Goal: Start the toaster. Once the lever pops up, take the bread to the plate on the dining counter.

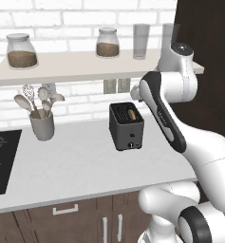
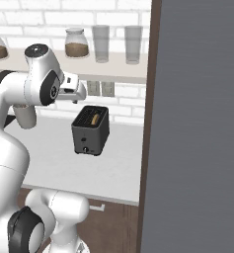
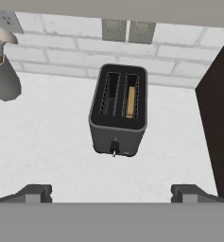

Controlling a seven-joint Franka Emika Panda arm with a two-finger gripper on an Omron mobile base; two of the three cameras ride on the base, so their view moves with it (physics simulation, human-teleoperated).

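gripper (image 3: 111, 194) hangs spread wide and empty above the toaster (image 3: 118, 109) near the worktop's (image 3: 47, 142) back edge, bread (image 3: 131, 101) in its slot, so you're on starting: bring a fingertip down onto the lever (image 3: 114, 147).

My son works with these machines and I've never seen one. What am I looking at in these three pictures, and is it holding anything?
It is a rendered kitchen with a white robot arm on a base that can drive. Two pictures come from cameras behind the arm, to its left and right. The third comes from a camera on its hand, looking down past the gripper, which is open and holds nothing. On the pale worktop stands a dark toaster with a slice of bread in one slot and a small lever on its narrow face. A grey cup of utensils stands to its left, and jars and glasses sit on the shelf above.
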